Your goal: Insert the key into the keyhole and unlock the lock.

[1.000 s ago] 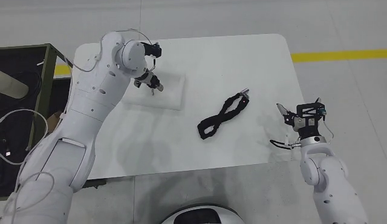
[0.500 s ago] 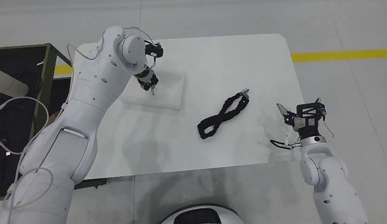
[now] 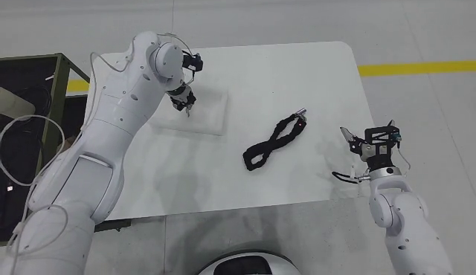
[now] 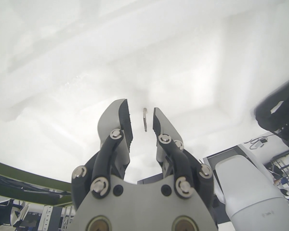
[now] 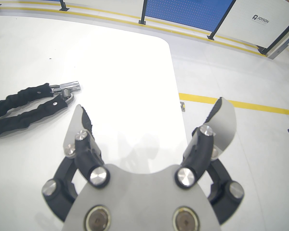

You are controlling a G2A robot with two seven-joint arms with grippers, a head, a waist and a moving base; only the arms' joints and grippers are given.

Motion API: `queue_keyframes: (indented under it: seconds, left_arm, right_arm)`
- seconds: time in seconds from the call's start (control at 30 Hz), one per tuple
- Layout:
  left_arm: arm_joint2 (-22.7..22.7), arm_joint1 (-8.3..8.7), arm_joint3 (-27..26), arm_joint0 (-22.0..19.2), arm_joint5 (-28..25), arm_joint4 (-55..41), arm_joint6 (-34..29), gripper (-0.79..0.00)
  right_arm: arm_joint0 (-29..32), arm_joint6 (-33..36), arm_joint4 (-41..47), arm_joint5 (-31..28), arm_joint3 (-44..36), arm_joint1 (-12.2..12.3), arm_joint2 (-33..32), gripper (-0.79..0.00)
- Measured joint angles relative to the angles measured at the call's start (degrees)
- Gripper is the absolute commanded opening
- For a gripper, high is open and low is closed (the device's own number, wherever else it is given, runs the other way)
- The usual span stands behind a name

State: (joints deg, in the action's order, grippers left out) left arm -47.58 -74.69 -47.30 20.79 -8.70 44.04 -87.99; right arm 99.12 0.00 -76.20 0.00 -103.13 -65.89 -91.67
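1. The key (image 4: 145,119) is a thin, silvery metal piece seen edge-on. It stands upright in a white pad (image 3: 210,119) on the far left part of the table (image 3: 297,67). It sits in the gap between the left gripper's (image 4: 140,108) fingers, and a sliver of space shows on each side.
2. The lock (image 3: 274,143) is a chain in a black sleeve. It lies flat in a loose figure eight near the table's middle, well apart from the key. Both chain ends meet at its silvery body (image 5: 68,87), so it is closed. Its keyhole cannot be made out.
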Motion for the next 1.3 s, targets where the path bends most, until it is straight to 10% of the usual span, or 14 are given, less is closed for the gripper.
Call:
queue_keyframes:
  seconds: [0.53,0.7,0.87,1.0,1.3]
  left_arm:
    - [-5.77,2.93,-10.56,1.51,5.10,3.32,-0.01,-0.785]
    - [-17.72,6.41,-26.05,8.71,11.65,-0.37,0.26,-0.785]
    - [-37.15,9.08,-38.33,24.67,7.46,-18.72,6.52,-0.785]
    - [-42.64,9.42,-34.67,30.87,1.17,-31.07,8.27,-0.785]
    - [-42.13,9.53,-28.07,31.37,-5.39,-38.72,7.05,-0.785]
  right_arm:
    - [0.00,0.00,0.00,0.00,0.00,0.00,0.00,0.000]
    - [0.00,0.00,0.00,0.00,0.00,0.00,0.00,0.000]
    - [0.00,0.00,0.00,0.00,0.00,0.00,0.00,0.000]
    - [0.00,0.00,0.00,0.00,0.00,0.00,0.00,0.000]
    - [0.00,0.00,0.00,0.00,0.00,0.00,0.00,0.000]
